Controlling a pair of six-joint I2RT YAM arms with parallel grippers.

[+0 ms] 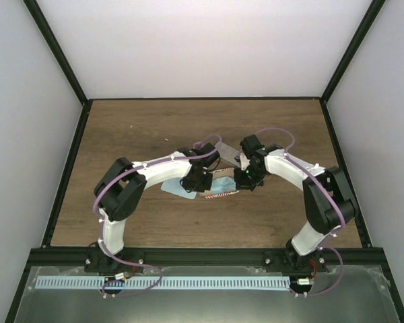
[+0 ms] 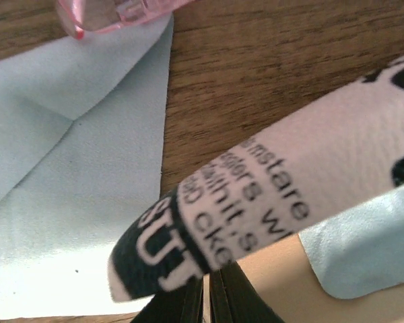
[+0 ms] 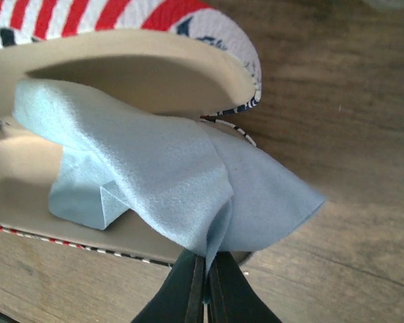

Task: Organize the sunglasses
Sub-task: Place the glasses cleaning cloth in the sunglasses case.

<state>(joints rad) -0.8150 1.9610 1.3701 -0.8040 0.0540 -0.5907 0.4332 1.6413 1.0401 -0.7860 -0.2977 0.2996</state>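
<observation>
Risk: the cloth [image 3: 161, 168] could slip from the right gripper [image 3: 206, 289], whose jaws pinch only its corner, and bunch in the case [image 3: 27, 195]. The left gripper [image 2: 207, 303] pinches the lid [image 2: 289, 195] open; a lost grip would likely drop it shut. The pink sunglasses [image 2: 114, 13] lie outside the case, at the edge of a second cloth [image 2: 67, 188].

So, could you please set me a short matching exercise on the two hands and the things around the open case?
Things:
1. left hand
2. right hand
3. pink frame
4. case lining

States:
A. pinching the blue cloth
B. beige
C. shut on the printed flap
D. translucent, at the flat cloth corner

Pairs: 1-C, 2-A, 3-D, 4-B
</observation>
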